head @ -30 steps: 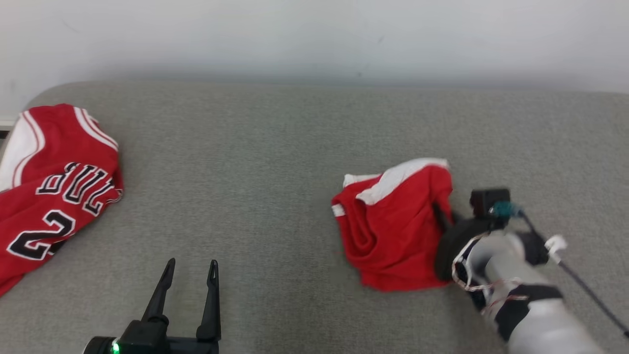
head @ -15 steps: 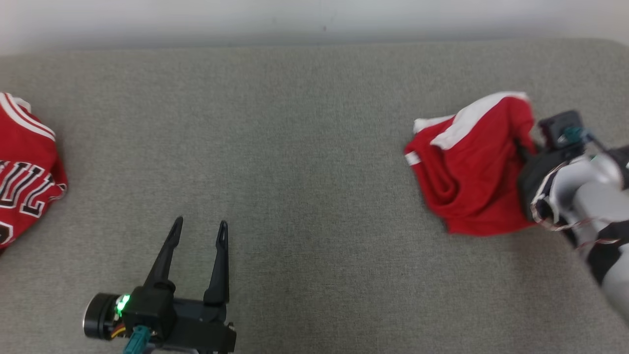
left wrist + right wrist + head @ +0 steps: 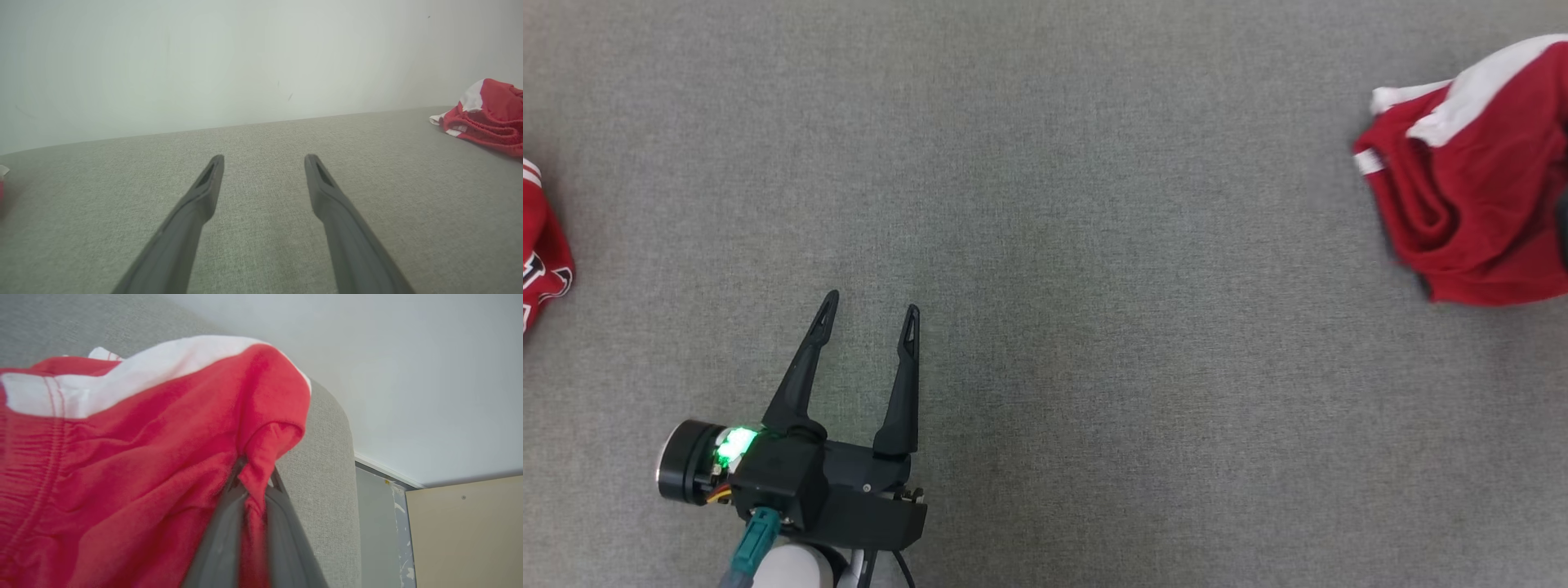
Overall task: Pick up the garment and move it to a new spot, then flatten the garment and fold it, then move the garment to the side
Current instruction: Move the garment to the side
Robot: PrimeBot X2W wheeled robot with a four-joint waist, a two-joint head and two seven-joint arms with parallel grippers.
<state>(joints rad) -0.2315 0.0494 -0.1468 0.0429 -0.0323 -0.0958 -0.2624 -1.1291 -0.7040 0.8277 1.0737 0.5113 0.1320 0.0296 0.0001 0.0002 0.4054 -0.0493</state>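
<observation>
My right gripper [image 3: 255, 477] is clamped on a fold of the garment [image 3: 1462, 180], which lies bunched at the far right of the cushion [image 3: 1045, 163]. My left gripper [image 3: 870, 314] is spread, empty, well apart to its left. Right arm nearer.

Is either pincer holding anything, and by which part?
The right pincer is pinching a bunched fold of the crumpled red-and-white fabric garment. The left pincer is open, holding nothing.
</observation>
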